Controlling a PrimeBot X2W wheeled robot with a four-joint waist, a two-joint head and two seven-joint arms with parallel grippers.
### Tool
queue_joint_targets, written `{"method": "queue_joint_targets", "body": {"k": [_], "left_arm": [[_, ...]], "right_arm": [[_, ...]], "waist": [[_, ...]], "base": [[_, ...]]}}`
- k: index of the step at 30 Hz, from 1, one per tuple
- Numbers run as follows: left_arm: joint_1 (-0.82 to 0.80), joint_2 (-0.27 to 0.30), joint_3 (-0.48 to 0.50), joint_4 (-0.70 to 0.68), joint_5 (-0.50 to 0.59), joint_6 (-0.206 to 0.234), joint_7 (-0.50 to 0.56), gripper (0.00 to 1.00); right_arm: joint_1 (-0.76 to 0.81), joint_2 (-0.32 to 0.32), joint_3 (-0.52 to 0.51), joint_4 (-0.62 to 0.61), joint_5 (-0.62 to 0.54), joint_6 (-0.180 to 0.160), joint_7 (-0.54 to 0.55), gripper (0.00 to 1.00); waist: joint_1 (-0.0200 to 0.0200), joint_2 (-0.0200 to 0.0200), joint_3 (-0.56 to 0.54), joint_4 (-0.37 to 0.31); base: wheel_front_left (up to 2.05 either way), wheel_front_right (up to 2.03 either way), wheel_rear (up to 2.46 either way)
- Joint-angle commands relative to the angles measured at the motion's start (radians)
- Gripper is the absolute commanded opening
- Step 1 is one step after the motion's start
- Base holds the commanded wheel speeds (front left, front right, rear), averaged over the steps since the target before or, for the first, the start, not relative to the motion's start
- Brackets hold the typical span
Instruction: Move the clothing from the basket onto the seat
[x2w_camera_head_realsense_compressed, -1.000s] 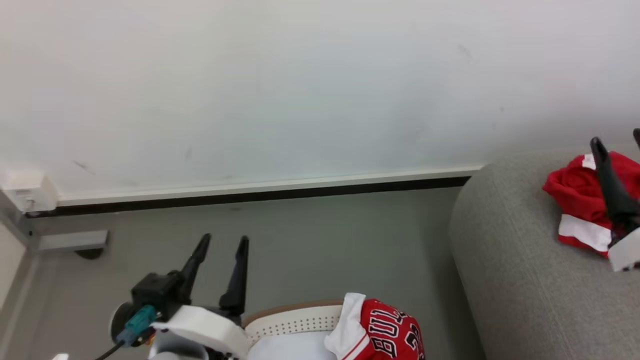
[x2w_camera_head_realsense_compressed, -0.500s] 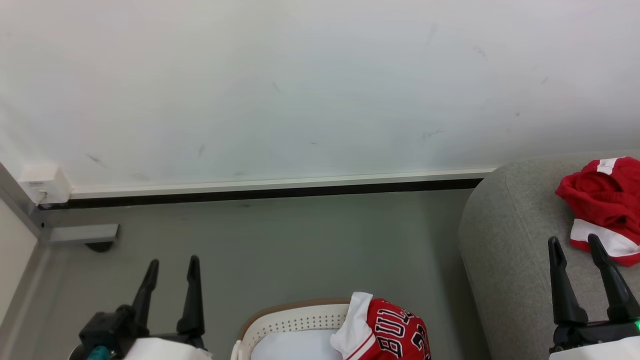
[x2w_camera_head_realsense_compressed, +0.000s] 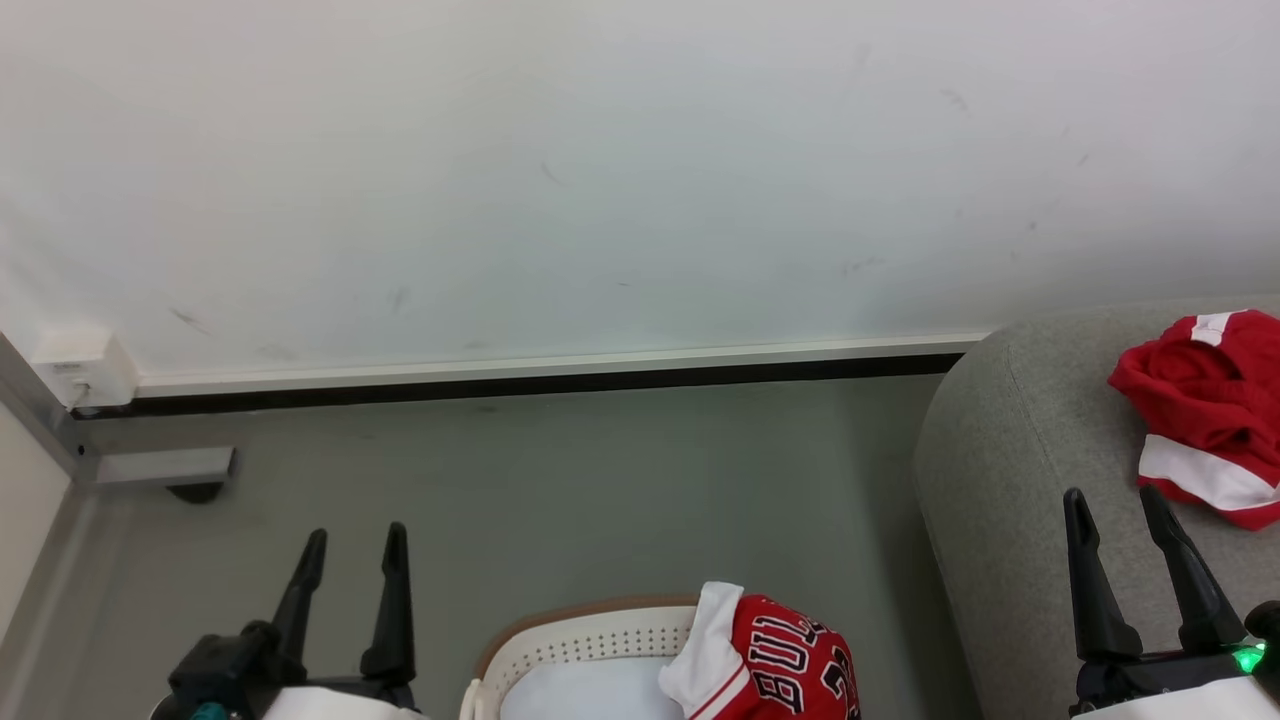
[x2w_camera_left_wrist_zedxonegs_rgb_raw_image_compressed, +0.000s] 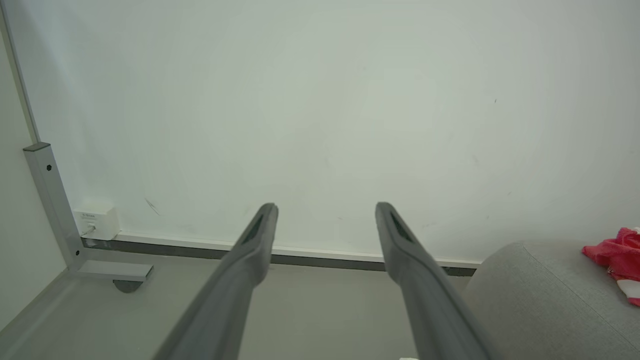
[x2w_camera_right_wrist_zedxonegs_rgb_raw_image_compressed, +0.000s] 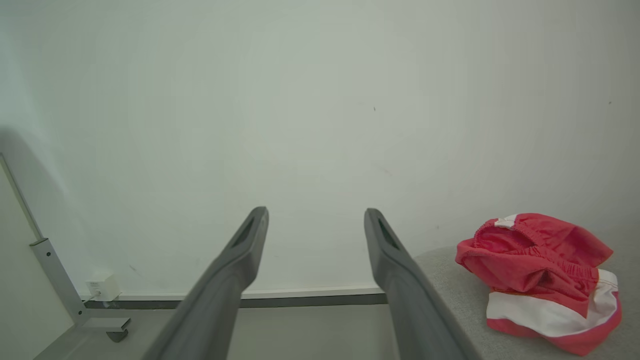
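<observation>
Nearest you, both hands sit low & empty: left hand (x2w_camera_head_realsense_compressed: 356, 532) to the left of the basket (x2w_camera_head_realsense_compressed: 585, 637), fingers spread wide; right hand (x2w_camera_head_realsense_compressed: 1112, 493) over the near part of the seat (x2w_camera_head_realsense_compressed: 1000, 450), also spread wide, nothing btwn the fingers. Btwn the two hands, the jersey (x2w_camera_head_realsense_compressed: 790, 668) is draped over the basket's right rim, half out, so that's the piece left to move, I'd say. It hangs on the side nearest the seat, prob. a short carry for your right hand. Past the basket, bare floor (x2w_camera_head_realsense_compressed: 600, 480). Further right, the shorts (x2w_camera_head_realsense_compressed: 1195, 420) lie bunched on the seat, back from its rounded edge & apart from the right hand. They're placed, so approx half the job looks done. Wall (x2w_camera_head_realsense_compressed: 600, 180) behind it all.
</observation>
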Motion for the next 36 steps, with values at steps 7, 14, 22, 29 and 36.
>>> {"method": "queue_joint_targets", "body": {"k": [7, 14, 22, 29, 36], "left_arm": [[-0.021, -0.028, 0.013, 0.027, 0.042, -0.043, -0.001, 1.0], [-0.036, -0.047, 0.003, 0.068, 0.057, -0.069, -0.001, 1.0], [-0.141, -0.058, -0.082, 0.198, 0.057, -0.093, 0.03, 1.0], [-0.276, -0.043, -0.141, 0.315, 0.072, -0.116, 0.081, 1.0], [-0.399, -0.019, -0.199, 0.443, 0.074, -0.137, 0.15, 1.0]], "right_arm": [[-0.017, -0.007, 0.011, 0.015, 0.006, -0.002, -0.009, 1.0], [-0.029, -0.005, 0.012, 0.032, 0.012, -0.002, -0.012, 1.0], [-0.068, 0.005, -0.022, 0.034, 0.018, -0.002, -0.028, 1.0], [-0.124, 0.021, -0.079, 0.019, 0.023, -0.002, -0.037, 1.0], [-0.185, 0.052, -0.101, -0.015, 0.017, -0.002, -0.038, 1.0]], "waist": [[0.0, 0.0, 0.004, -0.009], [0.0, 0.0, 0.025, -0.054], [0.0, 0.0, 0.148, -0.144], [0.0, 0.0, 0.303, -0.225], [0.0, 0.0, 0.444, -0.281]], "base": [[0.0, 0.0, 0.0], [0.0, 0.0, 0.0], [0.0, 0.0, 0.0], [0.0, 0.0, 0.0], [0.0, 0.0, 0.0]]}}
